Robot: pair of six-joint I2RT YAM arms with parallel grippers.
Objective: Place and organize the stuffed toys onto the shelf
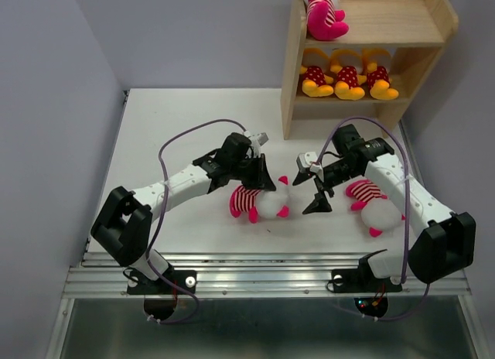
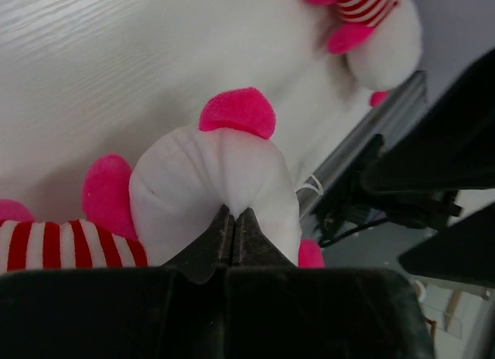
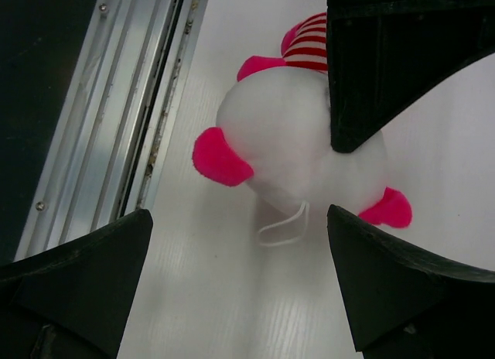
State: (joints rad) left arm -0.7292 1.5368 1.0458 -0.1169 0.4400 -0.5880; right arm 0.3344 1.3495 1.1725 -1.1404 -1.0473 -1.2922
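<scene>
Though hidden overhead, the left jaws pinch the striped toy (image 2: 209, 173).

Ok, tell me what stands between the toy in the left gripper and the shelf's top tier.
Nothing lies on the table between the held toy, pinched by the left gripper, and the shelf. The open right gripper hovers close beside that route. The top tier holds one striped toy at its left end.
</scene>
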